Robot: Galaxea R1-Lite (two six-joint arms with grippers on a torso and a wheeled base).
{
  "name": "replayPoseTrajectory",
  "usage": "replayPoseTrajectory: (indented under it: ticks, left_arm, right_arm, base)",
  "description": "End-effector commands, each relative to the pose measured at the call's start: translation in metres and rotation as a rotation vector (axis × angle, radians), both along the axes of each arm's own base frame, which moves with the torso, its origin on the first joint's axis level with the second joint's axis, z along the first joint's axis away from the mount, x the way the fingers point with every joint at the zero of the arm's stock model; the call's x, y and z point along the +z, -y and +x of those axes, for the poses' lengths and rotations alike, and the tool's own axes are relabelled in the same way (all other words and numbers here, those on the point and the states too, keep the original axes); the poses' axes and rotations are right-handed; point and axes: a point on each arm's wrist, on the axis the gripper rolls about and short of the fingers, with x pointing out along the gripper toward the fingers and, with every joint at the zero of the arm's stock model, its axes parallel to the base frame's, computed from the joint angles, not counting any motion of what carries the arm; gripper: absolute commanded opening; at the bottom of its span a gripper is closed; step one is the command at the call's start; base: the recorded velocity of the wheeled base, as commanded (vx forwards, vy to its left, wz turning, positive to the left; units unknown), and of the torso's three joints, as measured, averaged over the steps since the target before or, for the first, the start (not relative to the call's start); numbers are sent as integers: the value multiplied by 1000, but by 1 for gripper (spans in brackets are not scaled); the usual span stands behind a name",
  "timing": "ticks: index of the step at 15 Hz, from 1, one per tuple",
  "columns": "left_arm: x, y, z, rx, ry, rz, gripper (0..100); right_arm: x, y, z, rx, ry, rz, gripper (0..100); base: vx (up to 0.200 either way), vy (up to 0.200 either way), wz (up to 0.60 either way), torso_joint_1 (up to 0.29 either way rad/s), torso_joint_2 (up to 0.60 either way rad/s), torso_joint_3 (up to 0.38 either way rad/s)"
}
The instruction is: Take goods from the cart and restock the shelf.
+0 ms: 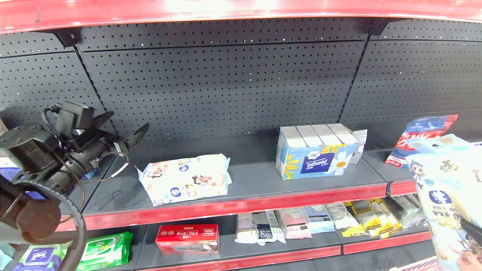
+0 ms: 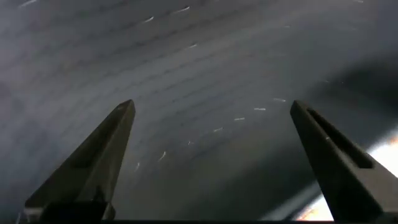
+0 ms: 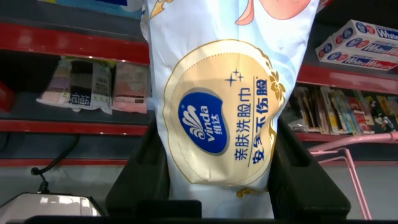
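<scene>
While the right gripper (image 3: pixel 217 124) is clamping its lower end between both fingers, the pack (image 1: pixel 448 195) is standing upright at the near right, in front of the shelf (image 1: pixel 256 177). A second pack (image 1: pixel 186 178) is lying at the shelf's near left, with tissues (image 1: pixel 316 152) sitting to its right. The left gripper (image 1: pixel 126 122) is hovering with fingers spread wide over the shelf's left end.

Left arm (image 1: pixel 34 146): wearing matte black housings, thin cables (image 1: pixel 47 118) looping around the wrist.
Left pincer (image 1: pixel 128 120): showing two tapering black fingers (image 2: pixel 93 162).
</scene>
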Motion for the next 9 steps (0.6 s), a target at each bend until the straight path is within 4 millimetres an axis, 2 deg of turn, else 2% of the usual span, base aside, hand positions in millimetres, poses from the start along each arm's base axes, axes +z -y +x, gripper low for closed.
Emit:
replayPoseTrajectory:
  ticks: [1, 3, 4, 5, 6, 8, 9]
  left_arm:
    - [5, 15, -38, 20, -32, -58, 100]
    - [6, 17, -65, 23, -61, -59, 100]
    - [16, 19, -87, 15, -74, -58, 100]
    - [21, 19, -95, 15, -78, -58, 100]
    - [34, 17, -119, 15, -116, -54, 100]
    - [45, 16, -155, 1, -188, -45, 100]
    - [45, 16, -155, 1, -188, -45, 100]
  right_arm:
    - [0, 0, -1, 0, 5, 13, 0]
    - [2, -1, -3, 29, 21, 33, 0]
    - [2, -1, -4, 32, 32, 44, 0]
    - [1, -1, -5, 30, 31, 50, 0]
    - [1, -1, -8, 32, 42, 56, 0]
    - [1, -2, -10, 55, 50, 62, 0]
    - [1, -2, -10, 55, 50, 62, 0]
  base:
    - [0, 0, 0, 0, 0, 0]
    - [0, 0, 0, 0, 0, 0]
    - [0, 0, 0, 0, 0, 0]
    - [0, 0, 0, 0, 0, 0]
    - [0, 0, 0, 0, 0, 0]
    - [0, 0, 0, 0, 0, 0]
    - [0, 0, 0, 0, 0, 0]
